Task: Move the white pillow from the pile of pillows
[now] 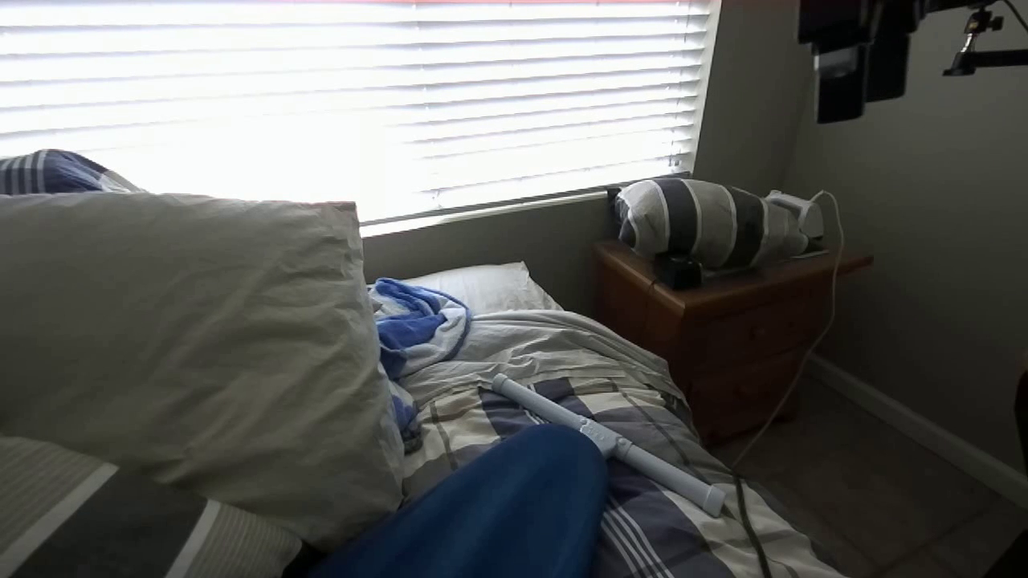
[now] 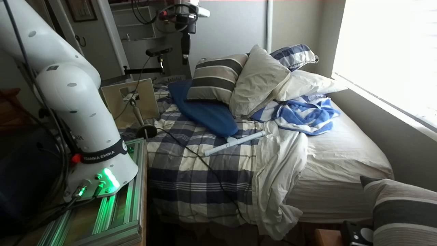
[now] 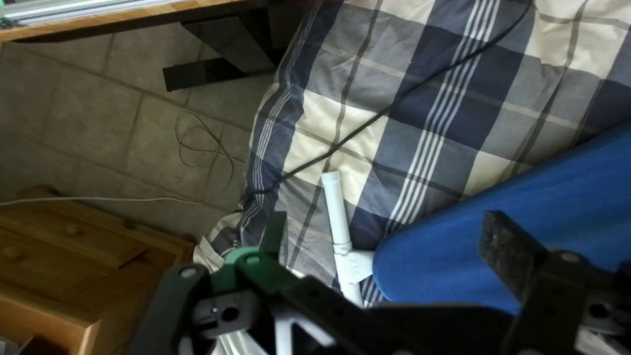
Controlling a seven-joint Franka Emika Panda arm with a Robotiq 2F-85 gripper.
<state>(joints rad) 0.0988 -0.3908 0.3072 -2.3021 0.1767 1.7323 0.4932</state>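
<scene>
A white pillow leans upright in the pile on the bed, between a striped grey pillow and a second white pillow lying flatter behind it. A blue plaid pillow is at the back. In an exterior view the upright white pillow is large at the left, with the striped pillow in front. My gripper hangs in the air, apart from the pile. In the wrist view the gripper has its fingers wide apart with nothing between them; no pillow of the pile shows there.
A blue padded board with a white T-shaped foot lies on the plaid bedspread beside the pile. A blue-white towel lies by the pillows. A wooden nightstand holds another striped pillow. A dark cable crosses the bed.
</scene>
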